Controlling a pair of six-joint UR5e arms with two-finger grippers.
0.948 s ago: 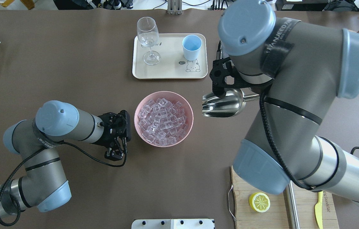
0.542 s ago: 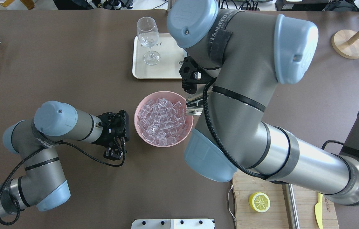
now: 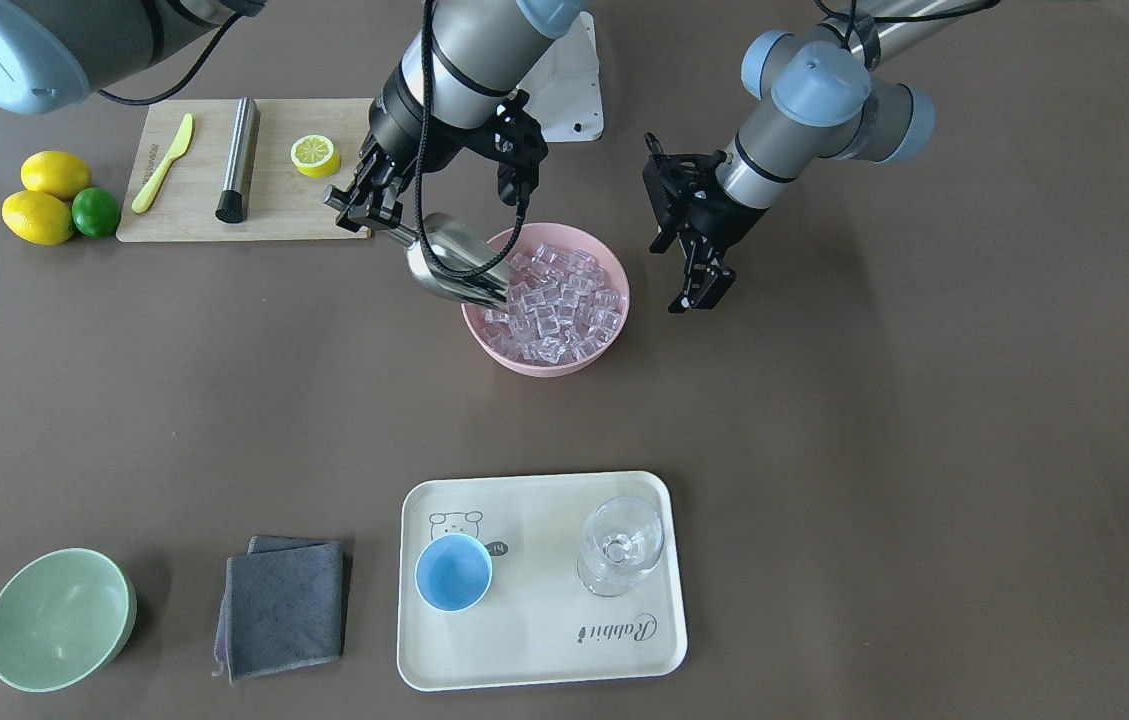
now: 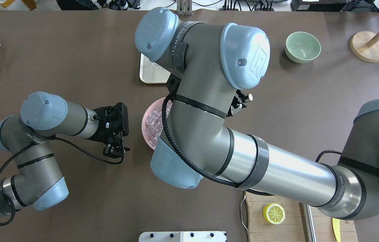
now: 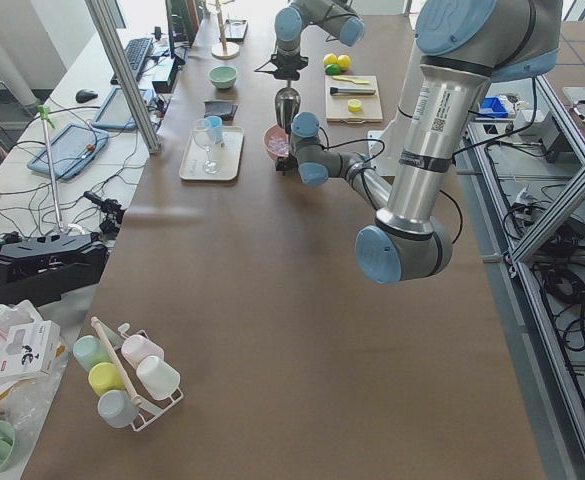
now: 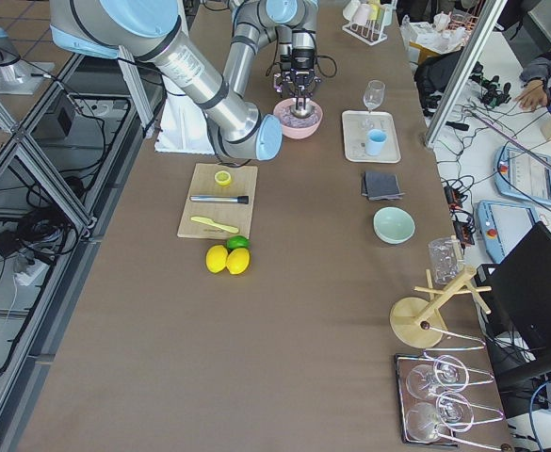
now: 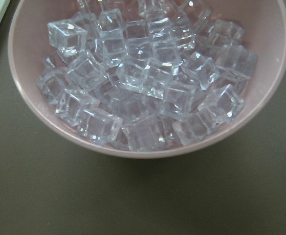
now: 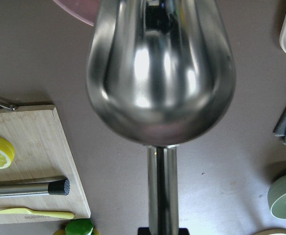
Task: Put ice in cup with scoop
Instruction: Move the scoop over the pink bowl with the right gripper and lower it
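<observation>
Swung inward since earlier, the right pincer [image 3: 364, 205] (clamped on the handle) dips the shiny steel scoop [image 3: 454, 265] into the clear ice cubes [image 3: 564, 300], midway between the long edges of the surface [image 3: 824, 450]. The left pincer [image 3: 702, 290] hangs apart. Next, probably: dig, then carry level to the small light-blue cup [image 3: 453, 571] near the operators' edge.

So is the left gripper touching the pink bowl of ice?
Apart. The front-facing view shows a strip of bare table between the left gripper and the pink bowl; the overhead view shows that gap too.
</observation>
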